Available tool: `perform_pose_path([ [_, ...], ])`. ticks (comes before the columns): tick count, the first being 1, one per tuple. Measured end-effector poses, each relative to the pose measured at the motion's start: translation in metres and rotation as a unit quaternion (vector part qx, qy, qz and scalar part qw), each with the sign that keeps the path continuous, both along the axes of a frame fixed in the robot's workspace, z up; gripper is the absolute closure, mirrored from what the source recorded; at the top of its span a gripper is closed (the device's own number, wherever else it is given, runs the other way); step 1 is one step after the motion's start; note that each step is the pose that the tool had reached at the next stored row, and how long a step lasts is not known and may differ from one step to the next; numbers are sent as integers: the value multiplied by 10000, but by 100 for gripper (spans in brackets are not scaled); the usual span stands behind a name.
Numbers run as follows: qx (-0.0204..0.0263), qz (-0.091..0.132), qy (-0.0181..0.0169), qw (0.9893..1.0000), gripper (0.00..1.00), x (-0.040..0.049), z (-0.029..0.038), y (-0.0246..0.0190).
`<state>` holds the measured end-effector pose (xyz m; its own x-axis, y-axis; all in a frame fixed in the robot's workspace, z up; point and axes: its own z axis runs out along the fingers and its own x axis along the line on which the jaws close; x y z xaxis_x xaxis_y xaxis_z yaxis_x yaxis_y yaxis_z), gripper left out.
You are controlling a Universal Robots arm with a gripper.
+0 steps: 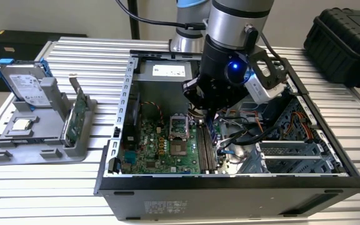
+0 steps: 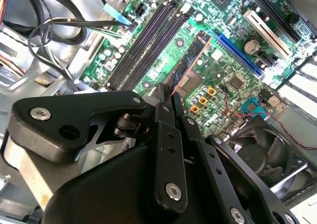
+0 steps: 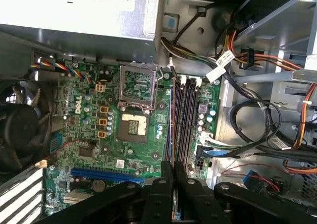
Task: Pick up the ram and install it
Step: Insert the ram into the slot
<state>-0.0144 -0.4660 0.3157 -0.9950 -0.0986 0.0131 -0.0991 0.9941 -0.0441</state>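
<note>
On the exterior view's left, a grey stand [image 1: 42,150] is holding a hard drive [image 1: 24,84] and a green card [image 1: 75,123] upright. To its right, the open case [image 1: 230,197] is lying on the table [image 1: 42,187], with the motherboard [image 1: 161,150] inside. The arm is reaching down into the case, and the gripper [image 1: 210,112] is hanging just above the slots [image 1: 206,147]. In the second wrist view, the fingers [image 2: 164,97] are closing on the ram [image 2: 188,60], gripping one end of it, edge toward the motherboard, near the slots.
</note>
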Motion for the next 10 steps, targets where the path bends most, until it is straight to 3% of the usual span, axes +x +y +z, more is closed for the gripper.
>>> perform_pose_path([
  [10, -24, 0, 0, 10000, 100, 0, -27, 1],
])
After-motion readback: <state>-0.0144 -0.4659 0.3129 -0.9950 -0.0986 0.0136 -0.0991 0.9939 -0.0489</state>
